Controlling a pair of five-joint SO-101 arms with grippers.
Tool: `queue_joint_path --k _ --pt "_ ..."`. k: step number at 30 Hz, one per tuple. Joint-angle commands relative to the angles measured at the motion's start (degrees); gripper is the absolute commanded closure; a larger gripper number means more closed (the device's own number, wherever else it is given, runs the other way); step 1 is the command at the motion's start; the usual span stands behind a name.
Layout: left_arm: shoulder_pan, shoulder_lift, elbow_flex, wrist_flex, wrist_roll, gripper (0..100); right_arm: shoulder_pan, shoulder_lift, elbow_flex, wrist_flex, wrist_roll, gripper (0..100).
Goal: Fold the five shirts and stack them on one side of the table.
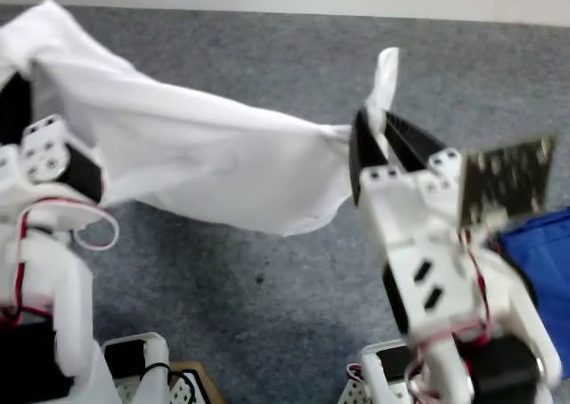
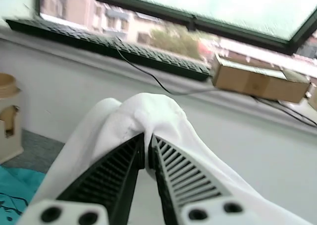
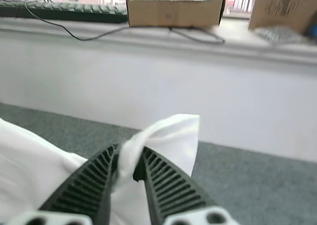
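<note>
Grey carpet-like table top [image 1: 267, 279] under both arms; a white wall [image 3: 148, 76] with a ledge runs behind it. On the ledge: a dark keyboard [image 2: 109, 46], a thin black cable [image 2: 148, 79] and a cardboard box [image 3: 173, 12], with a window [image 2: 223, 7] above.

Left gripper [image 2: 147, 136]: jaws almost together, only a narrow slit between the ribbed fingers [image 2: 111, 178]. They pinch a bunched fold of the white shirt [image 1: 205, 155], and the cloth drapes over both fingers and down either side.

Right gripper [image 1: 374, 124]: jaws likewise nearly closed, clamped on another bunch of the same shirt. A loose flap of cloth stands up past the fingertips [image 3: 111, 158].

Shirt: slung between the two grippers and spread wide. From the high camera it runs from the far left corner of the frame across to the right gripper, with its lower edge sagging in the middle over the grey surface.

Writing: dark marks on the face of the box and on a second box [image 3: 282, 7] beside it, too blurred to read.

Other cloth: a blue piece [image 1: 543, 253] at the table's right edge beside the right arm, and a teal piece [image 2: 15, 190] low down near the left gripper
</note>
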Motion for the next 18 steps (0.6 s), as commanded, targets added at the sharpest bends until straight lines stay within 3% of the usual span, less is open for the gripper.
queue_joint_path --k 1,5,10,14,18 --pt "-8.0 -0.3 -1.8 -2.9 0.8 99 6.9 -4.7 -3.4 1.0 2.5 99.2" --pt "-8.5 -0.3 -1.9 -3.3 1.6 99 9.0 -5.3 -6.0 2.0 2.5 99.1" --pt "-8.5 0.0 -1.8 -3.3 9.3 99 8.9 -4.4 -4.7 2.2 2.6 99.1" --pt "-7.4 0.2 0.6 -3.5 9.8 99 8.8 -1.0 -2.2 2.3 2.5 99.1" --pt "-3.9 0.1 4.4 -3.5 9.7 99 3.3 4.7 2.2 2.2 -0.7 99.0"
